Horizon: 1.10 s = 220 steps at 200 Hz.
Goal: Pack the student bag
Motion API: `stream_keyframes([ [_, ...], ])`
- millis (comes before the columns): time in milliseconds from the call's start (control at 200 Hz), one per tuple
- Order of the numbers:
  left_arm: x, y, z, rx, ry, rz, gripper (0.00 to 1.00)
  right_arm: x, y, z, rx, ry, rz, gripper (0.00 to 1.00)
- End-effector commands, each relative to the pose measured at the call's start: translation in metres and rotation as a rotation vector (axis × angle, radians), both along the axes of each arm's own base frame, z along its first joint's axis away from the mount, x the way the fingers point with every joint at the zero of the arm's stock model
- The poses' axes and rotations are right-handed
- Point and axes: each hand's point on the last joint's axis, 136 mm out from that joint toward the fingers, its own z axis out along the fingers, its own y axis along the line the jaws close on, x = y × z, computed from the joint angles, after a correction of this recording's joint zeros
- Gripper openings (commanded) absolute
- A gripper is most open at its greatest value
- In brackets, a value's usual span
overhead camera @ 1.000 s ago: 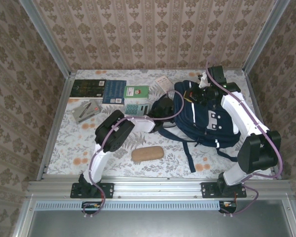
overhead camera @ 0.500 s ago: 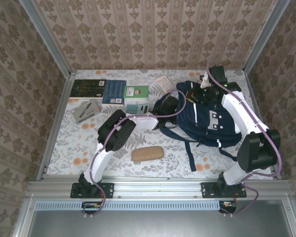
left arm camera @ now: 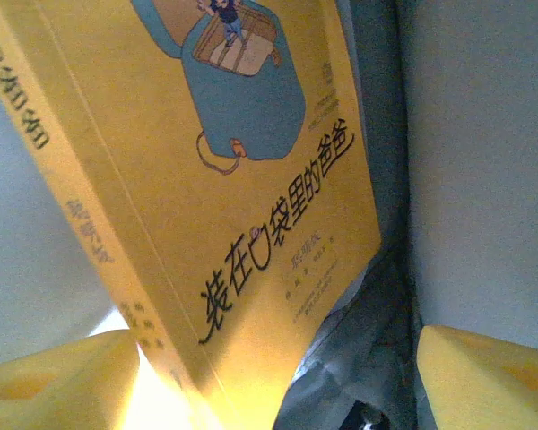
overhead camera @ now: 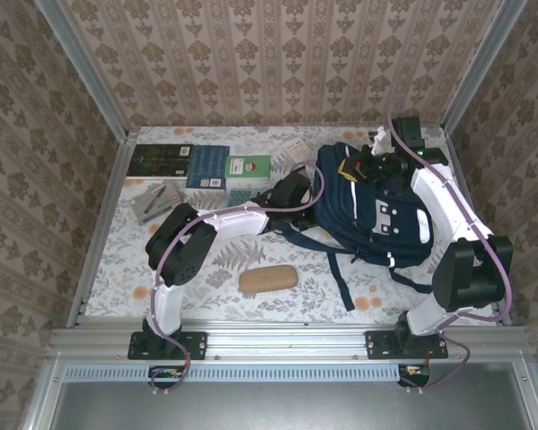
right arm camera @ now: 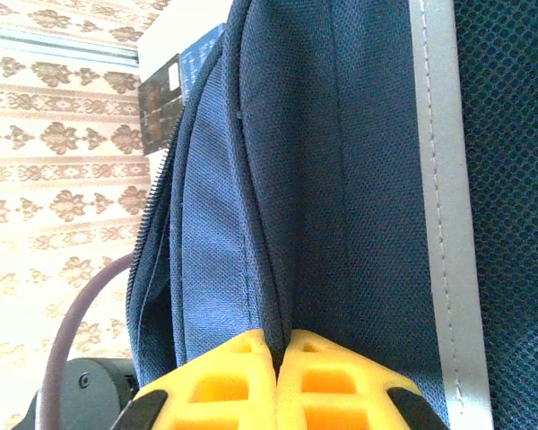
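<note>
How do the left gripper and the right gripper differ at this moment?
The left gripper has its jaws wide apart, while the right gripper has its jaws shut. The left gripper clamps nothing, with a yellow book lying just ahead of it; the right gripper pinches a fold of the bag. Both have yellow pads.

Floral table (overhead camera: 117,260): student bag (overhead camera: 377,224), books (overhead camera: 184,163), brown pouch (overhead camera: 268,279).
</note>
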Motion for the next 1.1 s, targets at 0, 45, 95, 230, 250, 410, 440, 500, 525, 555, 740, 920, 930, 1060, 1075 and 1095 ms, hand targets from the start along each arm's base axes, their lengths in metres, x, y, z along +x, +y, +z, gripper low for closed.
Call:
stream_keyframes([
  [0, -0.002, 0.013, 0.019, 0.008, -0.055, -0.001, 0.83, 0.009, 0.010, 0.054, 0.108, -0.151, 0.077, 0.00],
  [45, -0.001, 0.018, 0.025, 0.014, -0.066, 0.005, 0.84, 0.008, 0.009, 0.055, 0.110, -0.153, 0.073, 0.00],
  [95, 0.000, 0.024, 0.033, 0.015, -0.080, 0.012, 0.85, 0.008, 0.009, 0.055, 0.110, -0.155, 0.074, 0.00],
  [230, 0.006, 0.043, 0.051, 0.019, -0.105, 0.039, 0.88, 0.004, 0.010, 0.049, 0.107, -0.145, 0.084, 0.00],
  [250, 0.007, 0.046, 0.053, 0.022, -0.109, 0.044, 0.88, 0.004, 0.010, 0.048, 0.105, -0.141, 0.084, 0.00],
  [410, 0.017, 0.079, 0.059, 0.082, -0.121, 0.100, 0.88, 0.001, 0.011, 0.044, 0.102, -0.142, 0.101, 0.00],
  [440, 0.018, 0.085, 0.060, 0.089, -0.120, 0.108, 0.88, -0.001, 0.011, 0.043, 0.102, -0.145, 0.110, 0.00],
  [500, 0.021, 0.098, 0.064, 0.105, -0.122, 0.129, 0.88, -0.003, 0.010, 0.040, 0.079, -0.142, 0.114, 0.00],
  [525, 0.023, 0.105, 0.064, 0.120, -0.126, 0.139, 0.88, -0.004, 0.009, 0.038, 0.065, -0.143, 0.116, 0.00],
  [555, 0.025, 0.113, 0.066, 0.137, -0.133, 0.151, 0.88, -0.005, 0.007, 0.036, 0.043, -0.145, 0.118, 0.00],
  [740, 0.031, 0.152, 0.069, 0.179, -0.137, 0.193, 0.87, -0.012, -0.010, 0.011, -0.119, -0.131, 0.113, 0.00],
  [920, 0.039, 0.174, 0.070, 0.230, -0.146, 0.210, 0.87, -0.010, -0.019, 0.009, -0.224, -0.158, 0.138, 0.00],
  [930, 0.041, 0.176, 0.071, 0.228, -0.148, 0.213, 0.87, -0.010, -0.019, 0.009, -0.228, -0.161, 0.141, 0.00],
  [1060, 0.061, 0.199, 0.077, 0.226, -0.157, 0.263, 0.86, -0.007, -0.011, 0.014, -0.305, -0.191, 0.202, 0.00],
  [1075, 0.064, 0.201, 0.078, 0.229, -0.160, 0.268, 0.86, -0.006, -0.010, 0.012, -0.310, -0.187, 0.208, 0.00],
  [1095, 0.067, 0.205, 0.079, 0.233, -0.160, 0.277, 0.86, -0.005, -0.009, 0.011, -0.313, -0.181, 0.213, 0.00],
])
